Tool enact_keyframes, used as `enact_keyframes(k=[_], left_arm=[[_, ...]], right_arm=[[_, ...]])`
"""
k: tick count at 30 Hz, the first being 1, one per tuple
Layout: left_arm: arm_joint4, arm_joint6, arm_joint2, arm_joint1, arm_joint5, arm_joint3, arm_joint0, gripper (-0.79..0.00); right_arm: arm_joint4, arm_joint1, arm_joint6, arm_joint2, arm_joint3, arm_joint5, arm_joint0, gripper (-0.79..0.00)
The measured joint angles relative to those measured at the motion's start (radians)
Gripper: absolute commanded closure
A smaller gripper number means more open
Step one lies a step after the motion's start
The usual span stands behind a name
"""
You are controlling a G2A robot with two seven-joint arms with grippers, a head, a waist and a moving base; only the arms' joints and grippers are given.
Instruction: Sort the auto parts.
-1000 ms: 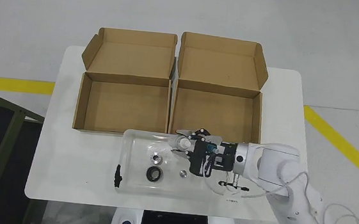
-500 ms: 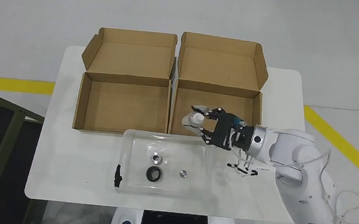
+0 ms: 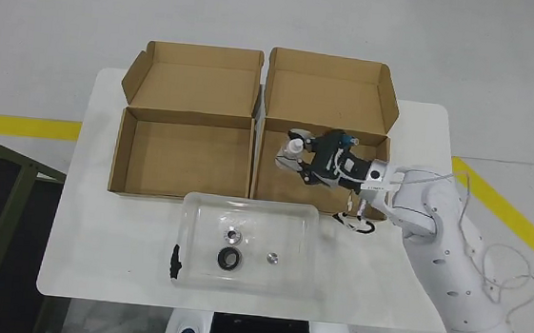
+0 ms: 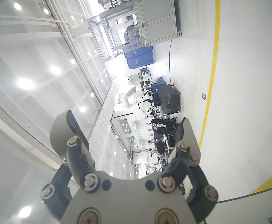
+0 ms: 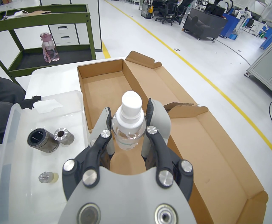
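My right gripper (image 5: 128, 118) (image 3: 297, 155) is shut on a small clear bottle with a white cap (image 5: 129, 121) (image 3: 292, 149) and holds it above the right cardboard box (image 3: 361, 180) (image 5: 212, 148). In the clear plastic tray (image 3: 203, 261) (image 5: 25, 203) lie a black ring-shaped bearing (image 3: 230, 259) (image 5: 42, 141), a silver bushing (image 3: 233, 235) (image 5: 63, 135) and a small silver stud (image 3: 271, 258) (image 5: 47, 177). My left gripper (image 4: 125, 125) is open, points up into the hall and holds nothing.
The left cardboard box (image 3: 182, 159) stands open beside the right one, both with their lids folded back. A black tab (image 3: 175, 260) sticks out at the tray's left edge. A green cart (image 5: 44, 40) with a pink bottle (image 5: 48, 49) stands beyond the table.
My right gripper has lifted the bottle out of the tray and carried it back over the right box.
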Motion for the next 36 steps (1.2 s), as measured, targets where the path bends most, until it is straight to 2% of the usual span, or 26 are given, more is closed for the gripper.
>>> enact_keyframes(k=[14,30,31,32,34,35,36], left_arm=[[0.0,0.0,0.0,0.0,0.0,0.0,0.0,-0.785],[0.0,0.0,0.0,0.0,0.0,0.0,0.0,-0.785],[0.0,0.0,0.0,0.0,0.0,0.0,0.0,-0.785],[0.0,0.0,0.0,0.0,0.0,0.0,0.0,-0.785],[0.0,0.0,0.0,0.0,0.0,0.0,0.0,-0.785],[0.0,0.0,0.0,0.0,0.0,0.0,0.0,-0.785],[0.0,0.0,0.0,0.0,0.0,0.0,0.0,-0.785]], right_arm=[[-0.023,-0.043,-0.027,-0.144,0.26,0.075,0.181,0.0],[-0.121,-0.094,-0.136,-0.272,0.486,0.167,0.264,0.0],[-0.123,-0.096,-0.139,-0.275,0.491,0.169,0.264,-0.052],[-0.124,-0.098,-0.141,-0.279,0.495,0.172,0.265,-0.265],[-0.125,-0.101,-0.144,-0.283,0.502,0.175,0.265,-0.489],[-0.125,-0.102,-0.145,-0.284,0.507,0.175,0.264,-0.659],[-0.125,-0.103,-0.144,-0.286,0.51,0.174,0.265,-0.73]])
